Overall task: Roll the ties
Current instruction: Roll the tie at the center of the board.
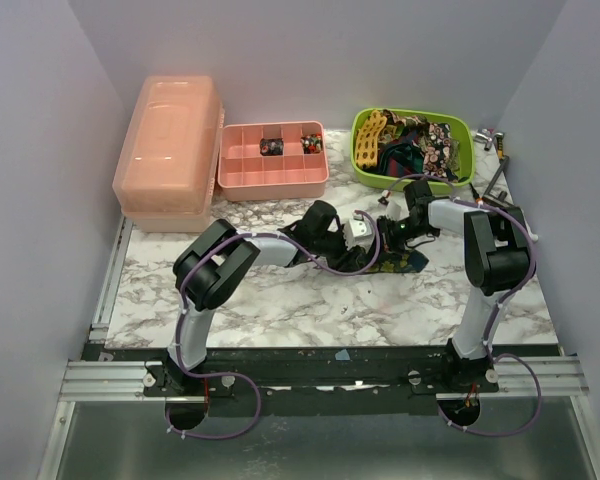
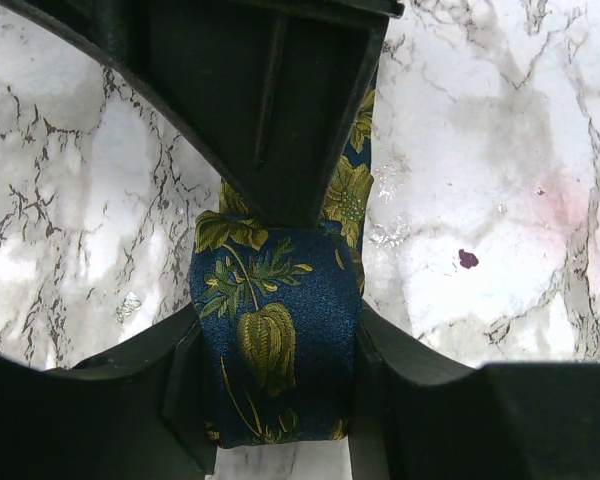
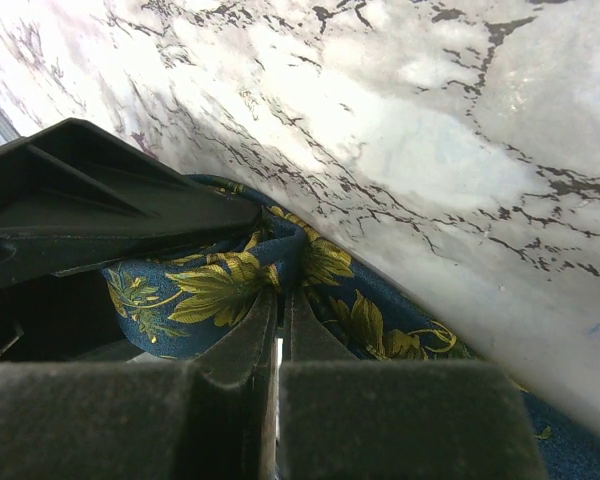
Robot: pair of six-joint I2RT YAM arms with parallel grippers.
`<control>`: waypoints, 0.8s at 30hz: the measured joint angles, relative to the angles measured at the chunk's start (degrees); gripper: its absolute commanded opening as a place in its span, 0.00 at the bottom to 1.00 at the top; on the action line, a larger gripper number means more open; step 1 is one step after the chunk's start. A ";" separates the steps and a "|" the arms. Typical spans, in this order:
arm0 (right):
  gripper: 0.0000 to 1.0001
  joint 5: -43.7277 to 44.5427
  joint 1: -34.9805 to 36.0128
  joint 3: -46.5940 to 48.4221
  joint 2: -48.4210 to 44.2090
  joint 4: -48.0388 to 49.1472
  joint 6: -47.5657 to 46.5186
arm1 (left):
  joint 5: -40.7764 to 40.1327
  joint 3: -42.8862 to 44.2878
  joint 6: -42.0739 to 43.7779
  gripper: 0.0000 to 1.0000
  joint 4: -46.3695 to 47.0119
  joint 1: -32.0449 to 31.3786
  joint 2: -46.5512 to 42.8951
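Note:
A dark navy tie with yellow-green leaves [image 1: 405, 262] lies on the marble table, partly rolled. In the left wrist view the roll [image 2: 275, 320] sits between my left gripper's [image 2: 275, 375] two fingers, which press on both its sides. My right gripper [image 3: 280, 295] has its jaws almost together, pinching a fold of the same tie [image 3: 220, 285] at the roll; the loose length [image 3: 400, 330] runs off to the right. Both grippers meet at mid-table, the left [image 1: 365, 240] beside the right [image 1: 392, 236]. More ties fill the green bin [image 1: 360, 150].
A pink divided tray [image 1: 272, 178] and a pink lidded box [image 1: 170, 150] stand at the back left. Small tools [image 1: 495, 140] lie at the back right by the wall. Purple cables [image 1: 330, 262] loop over the left arm.

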 measured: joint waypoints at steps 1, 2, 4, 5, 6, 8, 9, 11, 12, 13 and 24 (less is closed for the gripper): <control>0.00 0.04 0.00 0.07 0.04 -0.11 -0.22 | 0.00 0.07 0.15 0.22 -0.17 0.00 0.00; 0.00 0.04 0.00 0.15 0.07 -0.22 -0.35 | -0.02 0.07 0.37 0.21 -0.28 0.00 0.00; 0.01 0.04 0.02 0.28 0.11 -0.44 -0.68 | -0.02 0.04 1.11 0.17 -0.50 -0.02 0.00; 0.05 0.11 0.02 0.48 0.11 -0.74 -0.87 | -0.04 0.00 1.49 0.16 -0.57 -0.04 -0.02; 0.09 0.26 0.07 0.83 0.17 -1.36 -1.20 | -0.33 -0.31 2.03 0.15 -0.46 -0.11 -0.17; 0.18 1.03 0.04 2.43 0.33 -3.61 -2.62 | -1.18 -0.94 2.89 0.13 -0.11 -0.39 -0.59; 0.22 1.36 0.09 3.48 0.37 -5.14 -3.54 | -1.81 -1.38 3.19 0.13 -0.02 -0.55 -0.90; 0.24 1.92 -0.50 5.51 0.35 -7.72 -5.35 | -2.54 -2.16 3.65 0.11 -0.04 -0.79 -1.53; 0.24 1.99 -1.09 6.29 0.13 -8.72 -6.32 | -2.75 -2.43 3.65 0.11 -0.09 -0.83 -1.68; 0.24 2.08 -1.66 6.64 -0.33 -9.66 -6.95 | -2.82 -2.45 3.63 0.10 -0.09 -0.87 -1.73; 0.08 3.52 -2.47 2.84 -0.15 -11.67 -7.82 | -3.39 -1.03 -0.22 0.14 -2.21 -0.98 -1.70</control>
